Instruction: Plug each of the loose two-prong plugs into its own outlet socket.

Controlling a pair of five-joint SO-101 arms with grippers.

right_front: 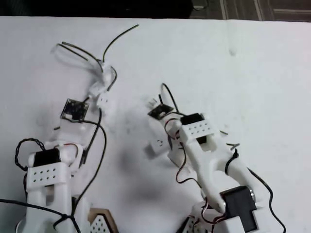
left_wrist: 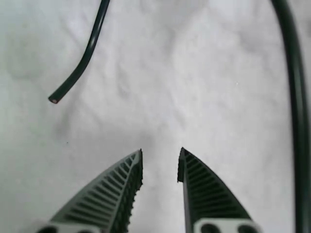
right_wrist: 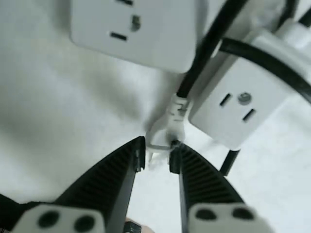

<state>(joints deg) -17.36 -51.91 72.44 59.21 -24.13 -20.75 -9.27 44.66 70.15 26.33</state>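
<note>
Left gripper (left_wrist: 160, 162): fingers parted to a moderate gap with nothing between them, over bare desk (right_front: 252, 73) toward the near left corner.
Loose wire (left_wrist: 77, 73): thin and dark, its cut end lying on the desk just beyond the left gripper, apart from it.
Right gripper (right_wrist: 156, 155): narrowed onto the plug (right_wrist: 163, 133), pinching it at the fingertips near the middle of the desk.
Plug: small and white, held low on its body. It is just beside both outlets and seated in neither. I cannot tell which way its prongs face.
Cord (right_wrist: 209, 43): black, running from the plug away between the two outlets.
First outlet (right_wrist: 131, 29): white block, slots showing, just beyond the plug.
Second outlet (right_wrist: 233, 109): white block, tilted, touching the cord.
Far blocks (right_front: 103, 100): further white pieces with dark wires, toward the far left of the desk.
Handling: the plug looks light, hard and smooth, so a tip pinch may let it twist. The cord seems springy enough to pull it off line. Gripping the flat sides of the body, close to the prongs, is likely firmest. The outlets look light and unfixed, so they probably slide when pushed.
</note>
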